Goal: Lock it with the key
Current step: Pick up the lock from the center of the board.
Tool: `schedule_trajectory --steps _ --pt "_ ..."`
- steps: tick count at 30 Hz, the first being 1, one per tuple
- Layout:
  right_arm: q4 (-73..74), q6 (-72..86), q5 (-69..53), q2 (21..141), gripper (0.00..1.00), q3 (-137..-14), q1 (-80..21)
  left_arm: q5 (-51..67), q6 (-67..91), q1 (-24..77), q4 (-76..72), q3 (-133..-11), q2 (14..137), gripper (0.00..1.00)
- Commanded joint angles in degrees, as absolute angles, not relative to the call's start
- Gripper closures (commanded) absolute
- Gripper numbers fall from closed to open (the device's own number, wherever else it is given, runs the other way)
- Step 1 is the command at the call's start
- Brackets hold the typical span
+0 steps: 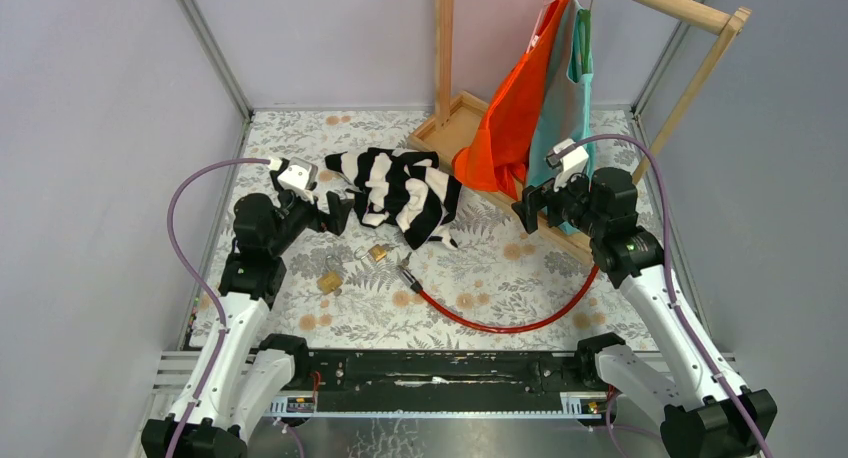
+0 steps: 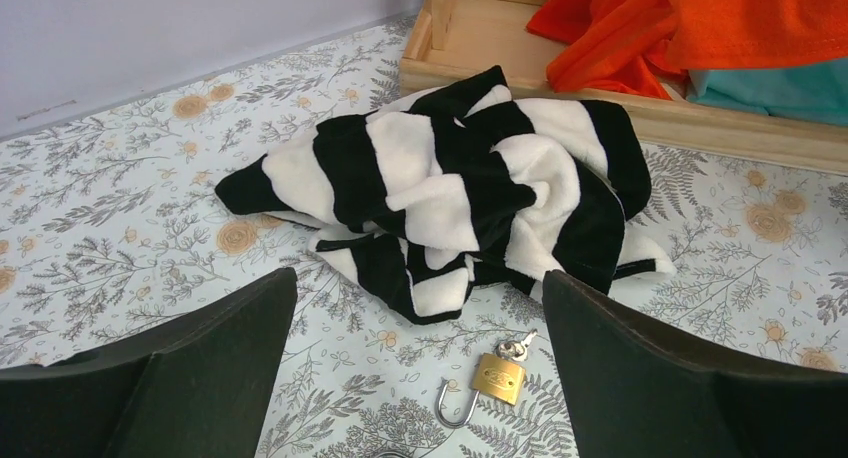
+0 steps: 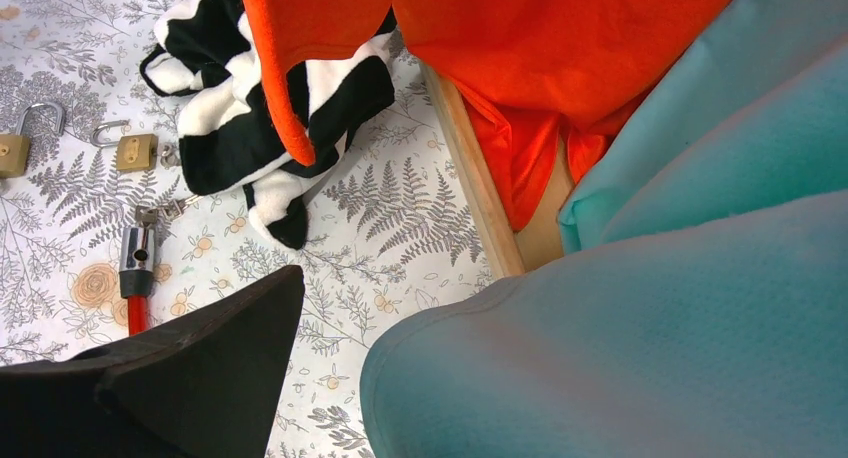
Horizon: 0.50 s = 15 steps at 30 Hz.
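floral table [image 1: 300, 138] takes up the middle of my top view. wooden rack [image 1: 455, 128] stands at the far right, with an orange garment [image 1: 510, 118] and a teal garment [image 1: 562, 113] hanging on it. striped cloth [image 1: 400, 188] lies bunched mid-table, touching the rack's base. red cable lock [image 1: 500, 326] curves along the near side, its metal head pointing toward the cloth. left gripper [image 1: 340, 213] sits low beside the cloth, jaws spread wide, nothing between them. right gripper [image 1: 522, 210] is against the teal garment; one finger [image 3: 230, 338] shows and fabric hides the other, so i cannot tell its spread. first padlock [image 2: 498, 376], shackle open, lies just in front of the cloth, with the key [image 2: 517, 346] touching its body. second padlock [image 1: 330, 280] lies nearer the left arm.
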<state>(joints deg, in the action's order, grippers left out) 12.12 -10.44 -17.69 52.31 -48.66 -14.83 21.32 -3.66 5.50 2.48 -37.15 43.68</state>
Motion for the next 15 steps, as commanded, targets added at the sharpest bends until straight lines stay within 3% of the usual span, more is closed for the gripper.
schedule_trajectory --steps 1,15 --pt "9.35 -10.37 -19.28 50.85 0.01 -49.05 -14.37 22.91 -3.16 4.99 -1.62 -36.41 43.24 0.00" --pt "9.85 -9.90 -19.86 50.97 0.01 -49.22 -13.68 25.86 -3.86 5.02 -2.81 -35.04 44.02 0.00"
